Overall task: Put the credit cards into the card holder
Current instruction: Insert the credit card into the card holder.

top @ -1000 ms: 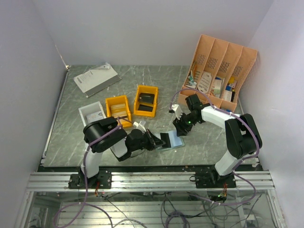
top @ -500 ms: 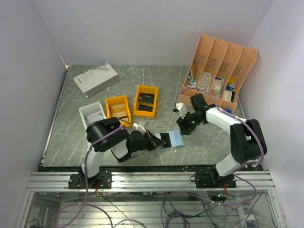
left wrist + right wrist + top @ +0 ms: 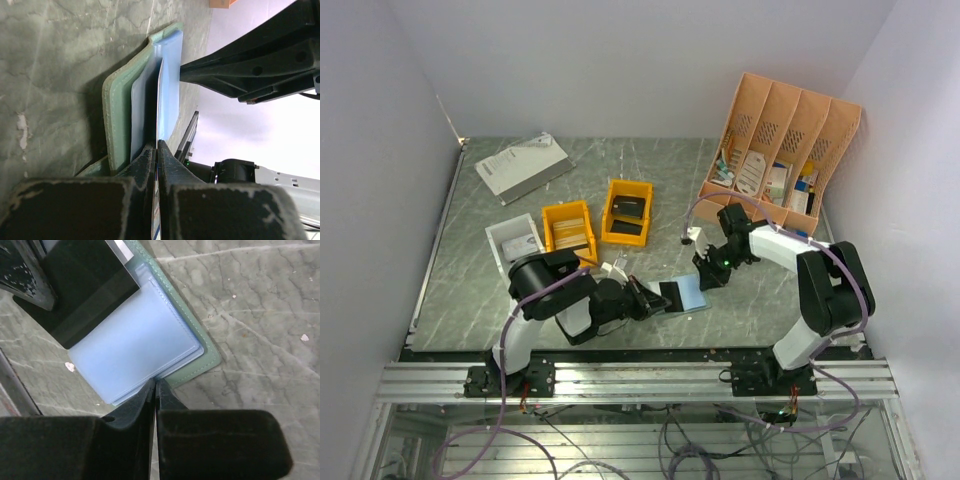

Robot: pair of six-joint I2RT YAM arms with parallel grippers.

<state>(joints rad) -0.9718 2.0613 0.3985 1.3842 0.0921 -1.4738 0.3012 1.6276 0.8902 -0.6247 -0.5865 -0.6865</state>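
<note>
Left gripper (image 3: 156, 146): fingers clamped tight on a black card (image 3: 85, 285). Its own wrist view shows the card edge-on only, running straight out from the tips. A pale flap lies against one side of it and a light-blue panel against the other.

Right gripper (image 3: 155, 385): fingers together, with nothing visible between them. The tips sit right at the near edge of the card holder's (image 3: 135, 347) light-blue flap, where blue meets green rim. Can't tell whether they touch it.

The card holder lies open on the table (image 3: 260, 315), blue inside up, just beyond the right fingertips and between the two grippers. The black card covers its part far-left of the right fingers. The green stitched rim shows along the side to the right of those tips.

Writing: the card's visible face is plain glossy black. The grey booklet (image 3: 523, 166) has print and the papers in the peach organiser (image 3: 785, 150) have labels, all too small to read.

Room: there is bare marbled table right of and ahead of the right fingertips. The two sets of fingertips are near each other across the holder. Two yellow bins (image 3: 568, 228) (image 3: 627, 212) and a white bin (image 3: 515, 238) stand off to the side of the left fingers, well apart. The organiser is well apart from the right fingers.
</note>
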